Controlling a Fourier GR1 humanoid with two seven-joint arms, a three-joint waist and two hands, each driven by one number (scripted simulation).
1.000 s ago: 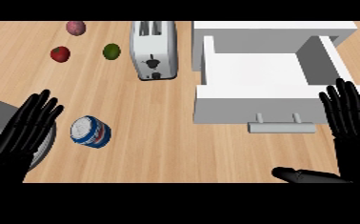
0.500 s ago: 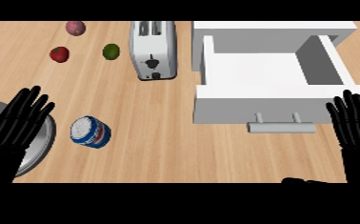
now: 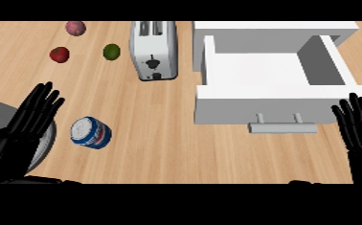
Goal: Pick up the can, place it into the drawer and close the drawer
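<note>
A blue and white can [image 3: 90,132] lies on the wooden counter at the lower left. My left hand [image 3: 28,123] is just left of it, open, fingers straight and pointing up, not touching the can. The white drawer [image 3: 272,105] stands pulled open at the right, its inside bare, its handle [image 3: 283,127] facing me. My right hand [image 3: 351,126] shows at the right edge beside the drawer's front, open with fingers up, partly cut off by the view's edge.
A silver toaster [image 3: 154,50] stands at the middle top. Left of it lie a green fruit [image 3: 112,51], a red fruit [image 3: 59,54] and a pinkish one [image 3: 75,28]. A grey plate [image 3: 44,142] edge shows under my left hand.
My right hand has slid slightly down and outward toward the view's lower right corner. The can and drawer have not moved.
</note>
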